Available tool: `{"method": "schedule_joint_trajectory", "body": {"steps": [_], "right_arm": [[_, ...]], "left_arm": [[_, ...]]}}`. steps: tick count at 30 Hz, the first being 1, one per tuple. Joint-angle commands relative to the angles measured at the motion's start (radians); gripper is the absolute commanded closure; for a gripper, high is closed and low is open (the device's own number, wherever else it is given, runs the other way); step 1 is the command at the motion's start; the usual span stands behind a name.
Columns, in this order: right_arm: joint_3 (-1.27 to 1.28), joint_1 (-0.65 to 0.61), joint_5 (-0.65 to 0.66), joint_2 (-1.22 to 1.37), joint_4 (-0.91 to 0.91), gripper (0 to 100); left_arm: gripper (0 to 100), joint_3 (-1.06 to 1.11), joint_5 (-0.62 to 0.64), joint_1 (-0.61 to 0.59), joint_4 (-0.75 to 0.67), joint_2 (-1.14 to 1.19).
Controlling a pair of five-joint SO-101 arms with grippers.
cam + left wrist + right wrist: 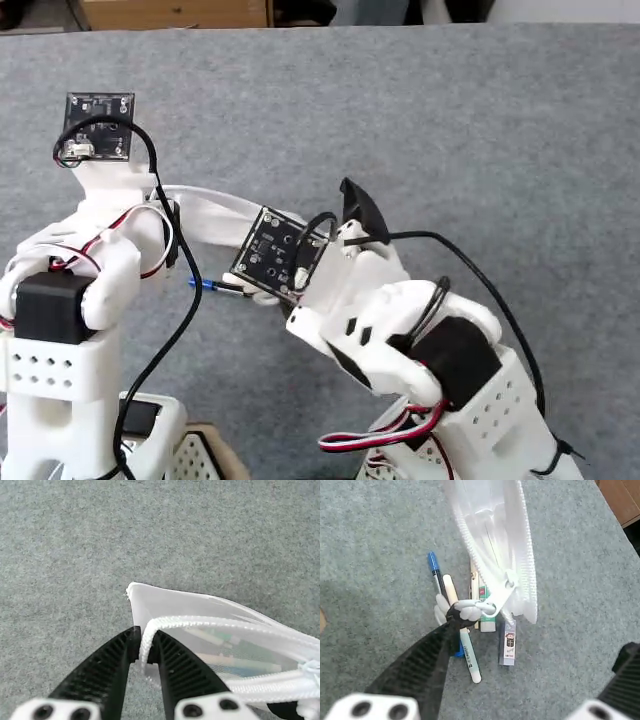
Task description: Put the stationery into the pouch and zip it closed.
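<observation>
**Pouch pinched at one end, stationery lying at its mouth**

We saw the left gripper (pixel 145 641) pressed together on the corded rim of the white mesh pouch (pixel 220 615), close to its corner. The pouch stretched away from that gripper across the grey counter (pixel 75 540). Pale green shapes showed through the mesh.

The right gripper (pixel 542 632) stood spread wide at the pouch's other end, where the zip was open. One black fingertip (pixel 446 630) touched the white loop on the zip pull (pixel 501 596), and the other finger was well apart from it. We could not tell whether the fingertip hooked the loop or only rested against it.

The stationery lay at the mouth:
- a blue pen (pixel 434 570) just beyond the fingertip
- a cream-capped pen (pixel 449 587) beside it
- a mint-green pen (pixel 469 656) right by the fingertip
- a small lilac box (pixel 508 642) between the two fingers
</observation>
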Motion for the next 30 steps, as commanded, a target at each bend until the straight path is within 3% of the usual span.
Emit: {"method": "schedule_joint_trajectory", "body": {"steps": [1,6,16,26,30], "right_arm": [[-0.041,-0.008,0.002,-0.012,0.028,52.8],[-0.104,0.057,0.038,-0.007,0.075,52.8],[0.154,0.089,0.064,-0.002,-0.215,52.9],[0.151,0.081,0.063,0.056,-0.270,52.9],[0.128,0.040,0.063,0.088,-0.273,60.5]], "left_arm": [[97,-0.039,0.006,0.002,-0.023,0.006],[97,-0.039,0.006,0.002,-0.023,0.006],[97,-0.039,0.006,0.002,-0.023,0.005],[97,-0.038,0.006,0.002,-0.023,0.006],[97,-0.030,0.006,0.002,-0.023,0.006]]}}
